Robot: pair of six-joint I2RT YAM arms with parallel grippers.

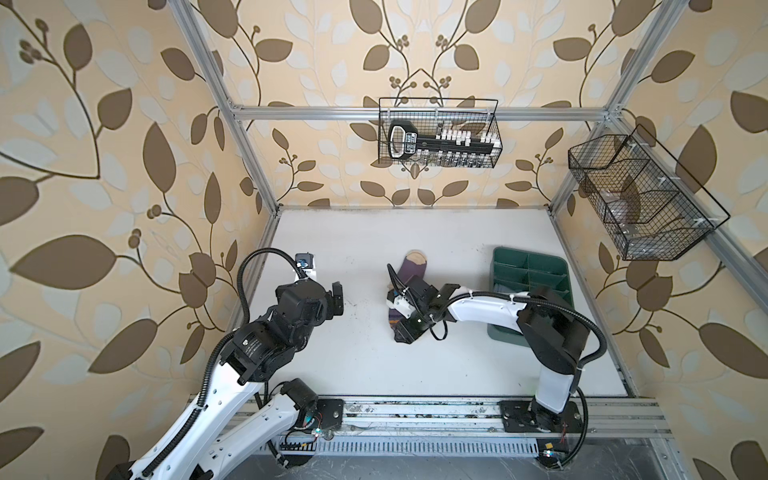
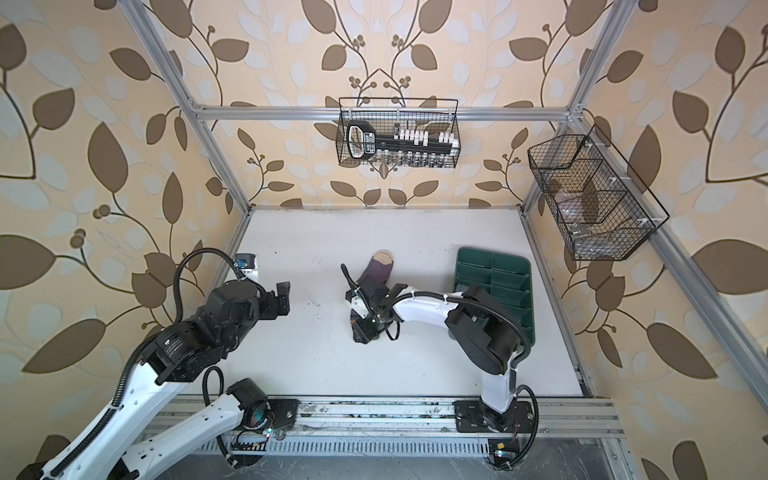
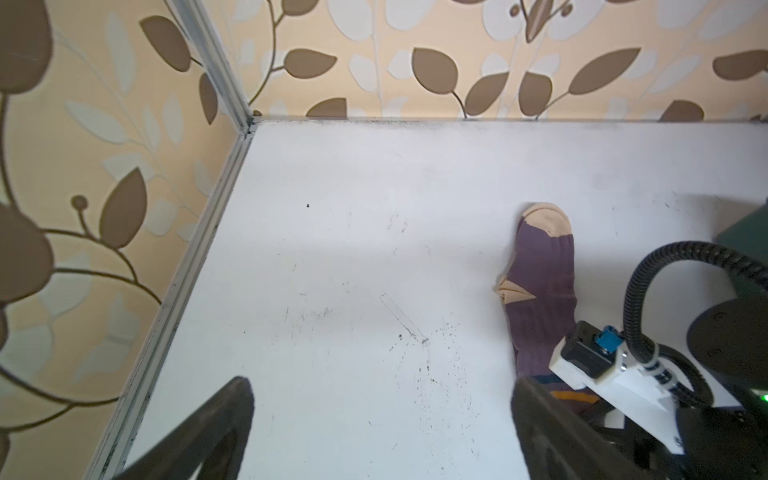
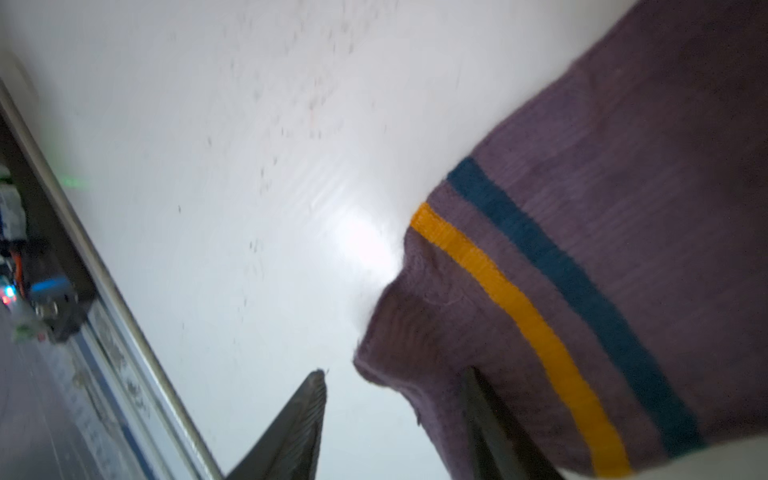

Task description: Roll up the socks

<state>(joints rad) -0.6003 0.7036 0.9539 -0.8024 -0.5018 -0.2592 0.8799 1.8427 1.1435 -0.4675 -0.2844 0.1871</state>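
A purple ribbed sock [image 1: 409, 271] [image 2: 376, 270] lies flat mid-table, its beige toe toward the back wall. Its cuff end [image 4: 602, 208] carries an orange and a teal stripe. My right gripper [image 1: 402, 331] [image 4: 394, 370] hangs low over that cuff with its jaws apart. One finger [image 4: 299, 424] is over bare table and the other lies against the cuff's edge; the cloth is not pinched. My left gripper [image 1: 337, 296] [image 3: 382, 382] stands wide open over bare table left of the sock [image 3: 544, 282], nothing between its fingers.
A green compartment tray [image 1: 536, 266] sits on the table's right side, partly under the right arm. Two black wire baskets hang on the frame, one at the back [image 1: 438, 133] and one at the right [image 1: 640, 199].
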